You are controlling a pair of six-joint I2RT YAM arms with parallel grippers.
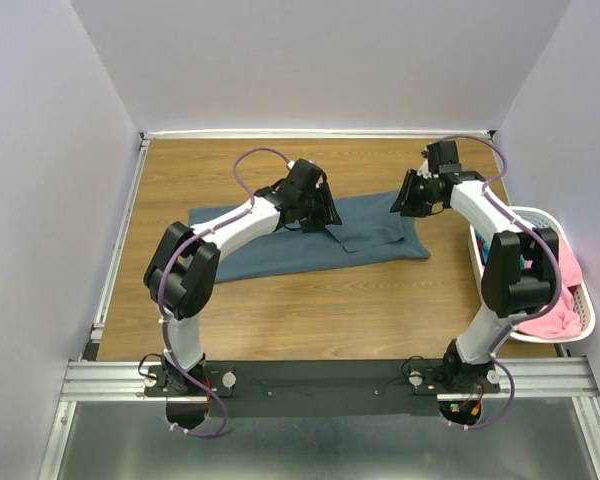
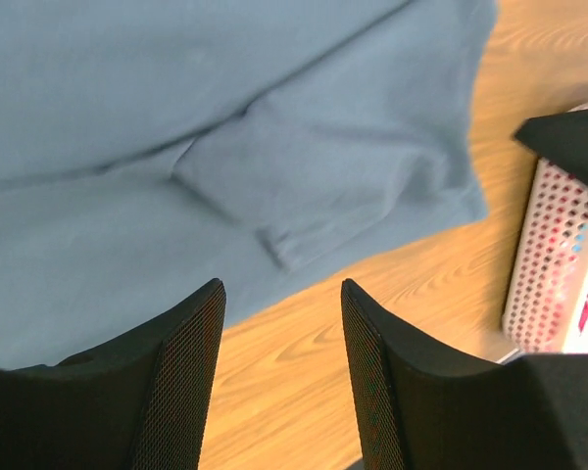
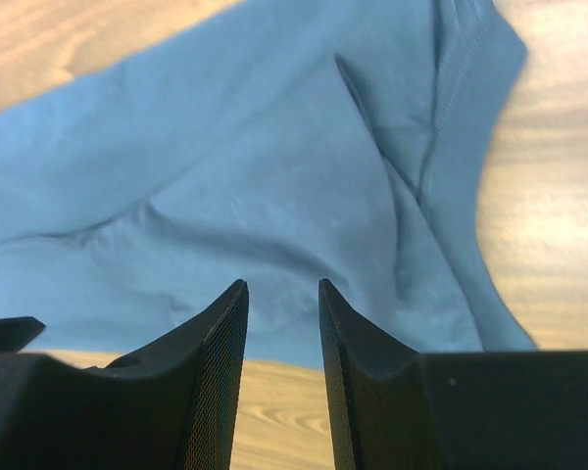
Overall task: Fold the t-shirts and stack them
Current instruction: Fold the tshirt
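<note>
The slate blue-grey t-shirt (image 1: 310,240) lies flat on the wooden table, folded into a long strip with a sleeve flap on top at its right end. It also shows in the left wrist view (image 2: 225,137) and the right wrist view (image 3: 255,176). My left gripper (image 1: 330,217) hovers over the shirt's middle, open and empty (image 2: 282,289). My right gripper (image 1: 403,200) hovers by the shirt's far right corner, open with a narrow gap and empty (image 3: 282,286). The pink t-shirt (image 1: 565,300) lies in the basket. A bit of teal cloth (image 1: 479,243) shows beside it, mostly hidden by the right arm.
The white slotted basket (image 1: 580,335) stands at the table's right edge, behind the right arm; it also shows in the left wrist view (image 2: 554,264). White walls close in the table on three sides. A metal rail (image 1: 115,250) runs along the left edge.
</note>
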